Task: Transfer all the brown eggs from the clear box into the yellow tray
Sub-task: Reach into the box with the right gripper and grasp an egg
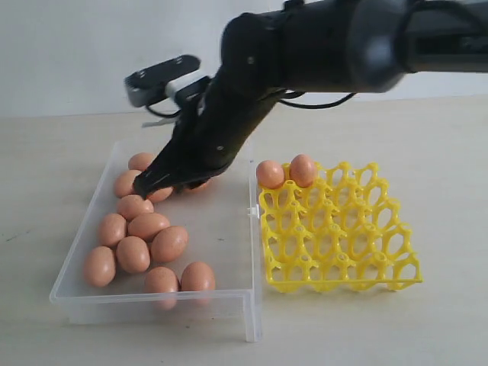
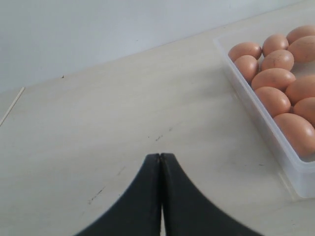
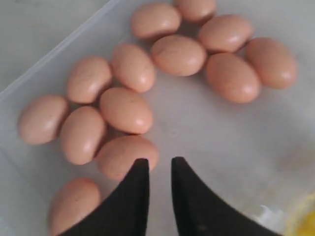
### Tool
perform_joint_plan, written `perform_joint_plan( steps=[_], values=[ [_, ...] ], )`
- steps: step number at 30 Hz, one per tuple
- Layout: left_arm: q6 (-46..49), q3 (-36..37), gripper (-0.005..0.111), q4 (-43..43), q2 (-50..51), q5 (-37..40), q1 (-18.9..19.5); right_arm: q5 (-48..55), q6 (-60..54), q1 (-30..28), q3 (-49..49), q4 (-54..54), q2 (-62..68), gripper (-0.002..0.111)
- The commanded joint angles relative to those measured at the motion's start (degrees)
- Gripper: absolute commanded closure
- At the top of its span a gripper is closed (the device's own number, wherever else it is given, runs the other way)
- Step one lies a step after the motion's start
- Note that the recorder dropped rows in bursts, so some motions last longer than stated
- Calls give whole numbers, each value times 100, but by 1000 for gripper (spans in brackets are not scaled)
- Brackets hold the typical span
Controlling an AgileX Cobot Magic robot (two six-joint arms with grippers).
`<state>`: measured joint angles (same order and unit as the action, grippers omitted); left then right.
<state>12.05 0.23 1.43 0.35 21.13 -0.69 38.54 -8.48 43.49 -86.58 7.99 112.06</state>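
The right gripper (image 1: 152, 183) reached into the clear box (image 1: 221, 229), its dark arm (image 1: 305, 46) partly hiding the brown eggs (image 1: 149, 226) at the back. Its fingers stood slightly parted with nothing between them, and one smooth, speckled egg lay just beside a tip. Two eggs sat in the yellow lattice tray (image 1: 343, 229), at its back corner. The left gripper (image 2: 160, 156) — pressed shut — hung over the pale table (image 2: 98, 123).

Exterior view: raised well above the table, facing obliquely downward across the table (image 1: 427, 328); clear box (image 1: 221, 229) at 8 o'clock, yellow tray (image 1: 335, 284) at 4 o'clock. Right wrist view: close, steeply downward into the box onto the brown eggs (image 3: 125, 109). Left wrist view: farther off, oblique, over bare table. All three share the box's eggs.
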Motion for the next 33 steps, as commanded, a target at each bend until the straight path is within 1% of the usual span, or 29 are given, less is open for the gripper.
perform_joint_plan(
  steps=[1,2,3,8,13,18,29,33],
  values=[
    [-30,-23,107,0,-35,-33,10,880,-943,269,-1031,386,751,59],
    [-30,-23,107,0,-35,-33,10,979,-1052,319,-1248,375,915,54],
    [-30,-23,107,0,-35,-33,10,1069,-1203,319,-1452,375,1071,52],
    [-30,-23,107,0,-35,-33,10,1420,-1472,367,-2224,134,1707,53],
    [-30,-23,107,0,-35,-33,10,1503,-1563,376,-2650,42,2104,53],
    [-30,-23,107,0,-35,-33,10,1529,-1627,376,-2865,-90,2327,53],
    [-30,-23,107,0,-35,-33,10,1357,-1856,376,-2987,-106,2634,52],
    [-30,-23,107,0,-35,-33,10,1295,-1888,376,-3051,-106,2803,39]
  ],
)
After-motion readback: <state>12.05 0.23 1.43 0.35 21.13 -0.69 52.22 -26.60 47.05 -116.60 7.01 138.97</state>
